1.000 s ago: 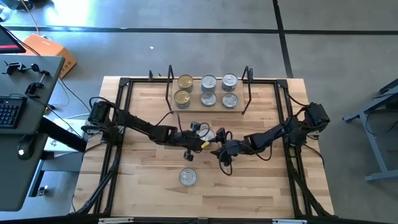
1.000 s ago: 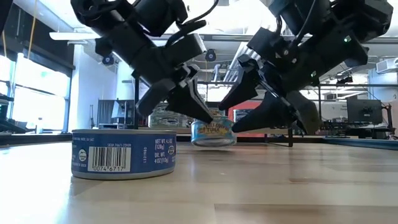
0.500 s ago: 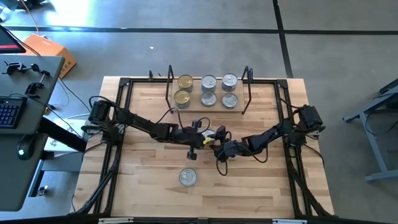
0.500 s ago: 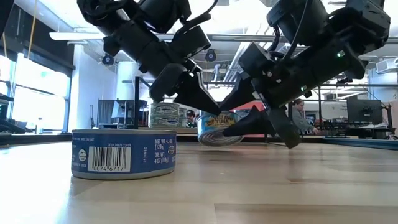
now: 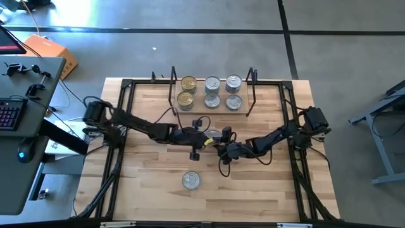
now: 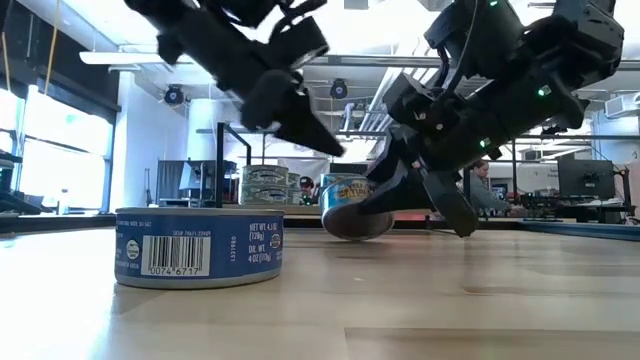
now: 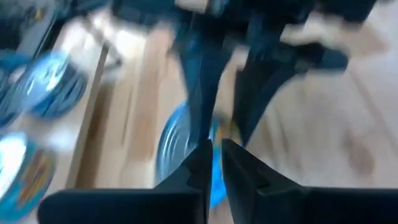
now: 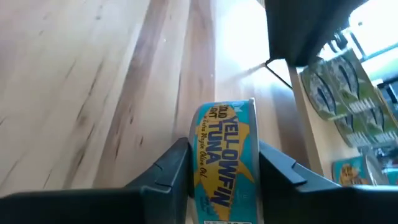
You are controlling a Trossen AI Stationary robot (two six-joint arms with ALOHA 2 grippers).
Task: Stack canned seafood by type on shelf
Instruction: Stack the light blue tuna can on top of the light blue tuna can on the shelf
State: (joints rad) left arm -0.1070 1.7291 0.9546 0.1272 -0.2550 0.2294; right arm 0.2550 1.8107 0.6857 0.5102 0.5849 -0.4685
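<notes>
Fingers of the right gripper [image 8: 221, 171] were pinching a yellowfin tuna tin [image 8: 224, 162] by its flat faces, one dark finger on either side, the tin standing on edge with its blue-and-yellow label facing the wrist camera. Seen from above, that gripper [image 5: 219, 147] sat near the middle of the desk [image 5: 266, 190], just in front of the shelf [image 5: 212, 111]. From table height the held tin [image 6: 352, 207] was tilted, its lower edge at or just above the wood — I could not tell which.

The left gripper [image 5: 201, 140] hung just beside the right one, and its own fingers [image 7: 200, 171] were pressed nearly together, with only a thin slit between them and nothing held. Past those fingers, in the blurred left wrist view, the blue tin [image 7: 180, 149] and the right arm's dark fingers showed close ahead.

On the shelf, six lids showed from above in three pairs between the two black wire uprights — two gold-lidded stacks of two tins [image 5: 187, 91] each at the left end, four silver-lidded tins [image 5: 223, 92] in the middle and at the right end. One more silver-lidded tin [image 5: 191, 180] stood alone on the desk nearer the front edge, well apart from both grippers; at table height it [image 6: 200, 247] showed a dark blue label with a barcode.
</notes>
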